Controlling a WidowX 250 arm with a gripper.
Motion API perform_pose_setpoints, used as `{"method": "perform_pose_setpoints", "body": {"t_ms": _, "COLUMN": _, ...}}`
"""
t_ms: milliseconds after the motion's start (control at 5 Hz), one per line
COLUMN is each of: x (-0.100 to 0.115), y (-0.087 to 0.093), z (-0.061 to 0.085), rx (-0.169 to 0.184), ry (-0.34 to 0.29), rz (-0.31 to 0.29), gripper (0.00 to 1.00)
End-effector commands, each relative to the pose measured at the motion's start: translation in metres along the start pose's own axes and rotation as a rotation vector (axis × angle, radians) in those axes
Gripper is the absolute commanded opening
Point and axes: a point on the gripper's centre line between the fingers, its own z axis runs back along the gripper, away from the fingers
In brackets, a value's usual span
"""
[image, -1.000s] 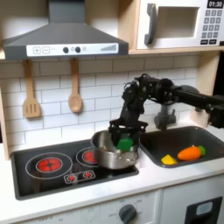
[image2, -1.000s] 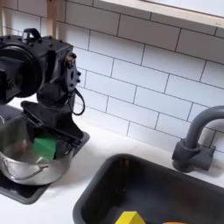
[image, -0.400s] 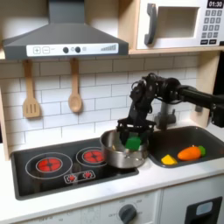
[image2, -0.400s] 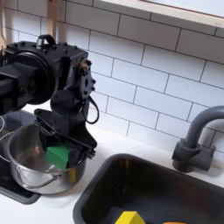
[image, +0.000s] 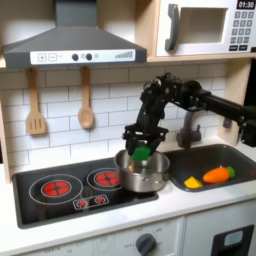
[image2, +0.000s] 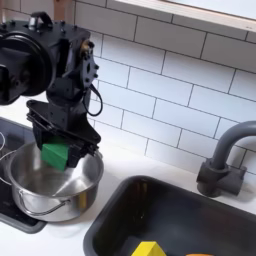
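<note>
My black gripper (image: 141, 149) hangs just above a silver pot (image: 143, 178) at the right edge of the black stove (image: 50, 190). It is shut on a small green block (image: 142, 153), held a little over the pot's rim. In the second exterior view the green block (image2: 54, 154) sits between the fingers of the gripper (image2: 56, 150), clear of the pot (image2: 58, 188) below. The inside of the pot looks bare there.
A dark sink (image: 236, 158) to the first exterior view's right holds a yellow piece (image: 191, 182) and an orange carrot (image: 216, 174). A grey faucet (image2: 224, 160) stands behind it. A wooden spatula (image: 35, 110) and spoon (image: 86, 105) hang on the tiled wall.
The pot slid right along the stove with the gripper down in it. Since then the gripper has risen, lifting the green block out above the rim.
</note>
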Motion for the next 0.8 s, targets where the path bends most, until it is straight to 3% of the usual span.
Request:
{"method": "perform_pose_setpoints", "body": {"t_ms": 0, "x": -0.003, "y": 0.037, "z": 0.010, "rx": 0.079, "ry": -0.008, "rz": 0.094, "gripper": 0.00}}
{"method": "perform_pose_setpoints", "body": {"t_ms": 600, "x": -0.010, "y": 0.077, "z": 0.010, "rx": 0.139, "ry": 0.010, "rz": 0.235, "gripper": 0.00}}
